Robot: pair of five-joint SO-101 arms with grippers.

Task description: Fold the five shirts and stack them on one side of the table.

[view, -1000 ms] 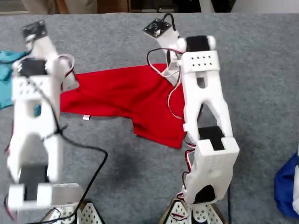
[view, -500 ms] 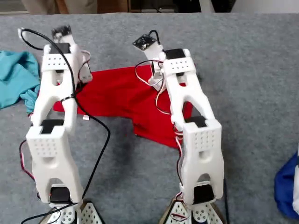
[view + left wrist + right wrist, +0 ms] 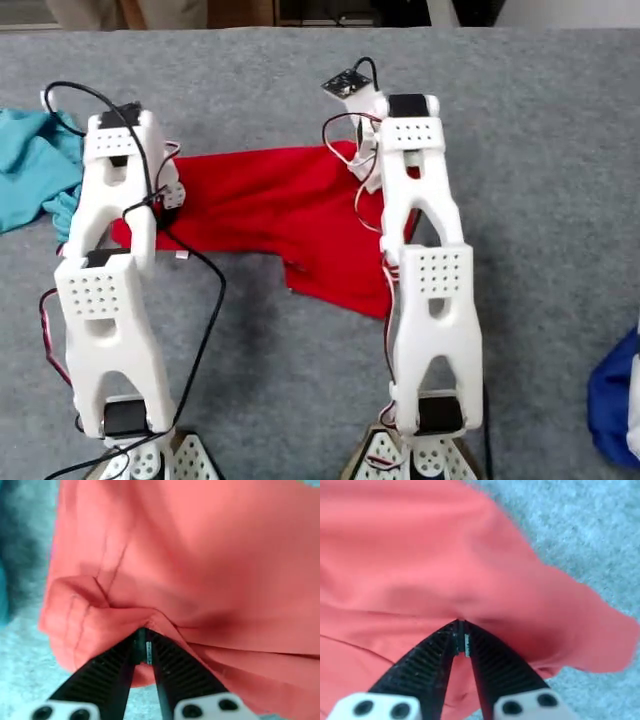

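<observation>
Both grippers (image 3: 142, 642) (image 3: 460, 637) pinch edges of red shirt (image 3: 260, 200).

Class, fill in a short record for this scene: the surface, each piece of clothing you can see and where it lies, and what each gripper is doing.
Surface: grey table
Red shirt: spread out and wrinkled in the middle of the table, between the two arms
Teal shirt: bunched at the left edge of the high view
Blue cloth: at the right edge, partly cut off
Left gripper: shut on a raised fold near the red shirt's left end
Right gripper: shut on the red shirt near its far right edge
</observation>
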